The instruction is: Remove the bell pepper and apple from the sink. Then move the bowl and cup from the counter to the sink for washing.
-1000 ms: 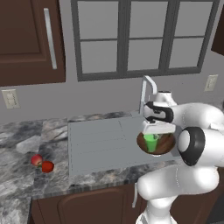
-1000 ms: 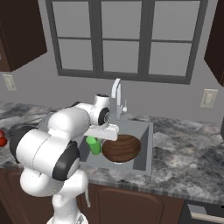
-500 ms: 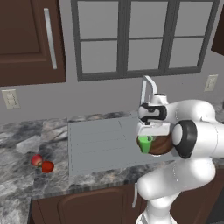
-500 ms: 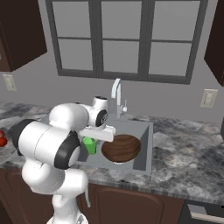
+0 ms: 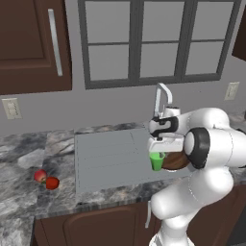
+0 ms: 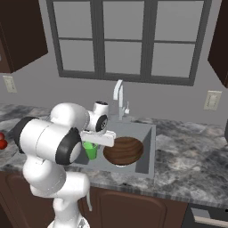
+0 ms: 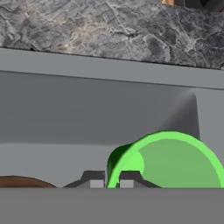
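The green cup [image 5: 156,161] is held by its rim between the nearly closed fingers [image 7: 93,179] of the gripper [image 7: 110,179], hanging over the grey sink [image 5: 110,158]. The brown bowl [image 6: 123,150] is seen lying in the basin just beside the cup. The pepper [image 5: 52,183] and apple [image 5: 40,175] are set touching on the counter [image 5: 24,158], well left of the sink.

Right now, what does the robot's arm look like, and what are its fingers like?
The arm is glossy white, made of fat rounded segments joined by dark grey rings at the joints. Its hand is a white block with a black round part on top. The gripper has two small dark fingers with paler grey pads. No cables show.
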Robot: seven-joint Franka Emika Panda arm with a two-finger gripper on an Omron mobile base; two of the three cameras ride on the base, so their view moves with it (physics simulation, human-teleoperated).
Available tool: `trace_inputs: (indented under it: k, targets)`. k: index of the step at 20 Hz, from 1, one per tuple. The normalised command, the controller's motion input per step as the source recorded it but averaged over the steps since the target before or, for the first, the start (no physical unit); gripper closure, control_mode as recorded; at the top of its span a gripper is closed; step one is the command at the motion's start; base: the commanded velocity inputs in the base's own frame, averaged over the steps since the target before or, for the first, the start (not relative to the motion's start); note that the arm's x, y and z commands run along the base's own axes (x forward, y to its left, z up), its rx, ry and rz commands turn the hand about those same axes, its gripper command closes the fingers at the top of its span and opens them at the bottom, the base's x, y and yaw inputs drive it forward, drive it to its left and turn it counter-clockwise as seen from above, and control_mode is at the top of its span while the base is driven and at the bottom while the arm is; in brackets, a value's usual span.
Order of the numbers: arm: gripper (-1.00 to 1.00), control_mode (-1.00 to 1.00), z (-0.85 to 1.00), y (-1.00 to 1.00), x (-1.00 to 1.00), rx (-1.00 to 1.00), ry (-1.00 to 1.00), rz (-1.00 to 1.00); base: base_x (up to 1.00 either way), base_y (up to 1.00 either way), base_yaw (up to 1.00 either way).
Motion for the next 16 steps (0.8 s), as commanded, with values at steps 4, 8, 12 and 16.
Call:
trace_inputs:
  k: [4, 8, 12, 16]
  targets:
    - [1.00, -1.00, -0.11, 0.00, 0.08, 0.00, 0.00, 0.00, 0.00, 0.00, 0.00]
    - [1.00, -1.00, -0.11, 0.00, 0.03, 0.00, 0.00, 0.01, 0.00, 0.00, 0.00]
    - [1.00, -1.00, -0.12, -0.05, 0.01, 0.00, 0.00, 0.01, 0.00, 0.00, 0.00]
    - [1.00, -1.00, -0.10, -0.09, 0.00, 0.00, 0.00, 0.02, 0.00, 0.00, 0.00]
